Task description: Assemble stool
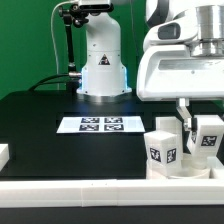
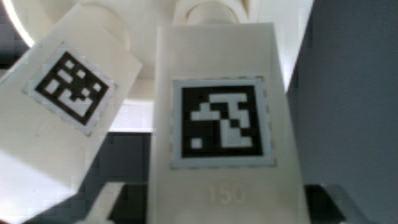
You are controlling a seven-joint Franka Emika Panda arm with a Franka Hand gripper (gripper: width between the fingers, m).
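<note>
On the black table [image 1: 40, 115] before the green wall, your gripper [image 1: 193, 124] had its jaws pinched on a white blocky plastic leg [image 2: 217, 110]. That tagged leg stood upright over the round white seat [image 1: 185, 168], beside another leg [image 1: 161, 148].

arm [image 1: 178, 60]: white, bulky casing | base [image 1: 103, 62]: white, rounded

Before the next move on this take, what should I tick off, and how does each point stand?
1. Hand shut on a leg: ok, fingers flank its base in the wrist view.
2. Held leg's tag readable: ok.
3. Second leg leaning close beside the held one: not ok, may snag.
4. Leg seated in the seat: cannot tell.
5. Marker board uncovered: ok.
6. Third leg's position: cannot tell.
</note>
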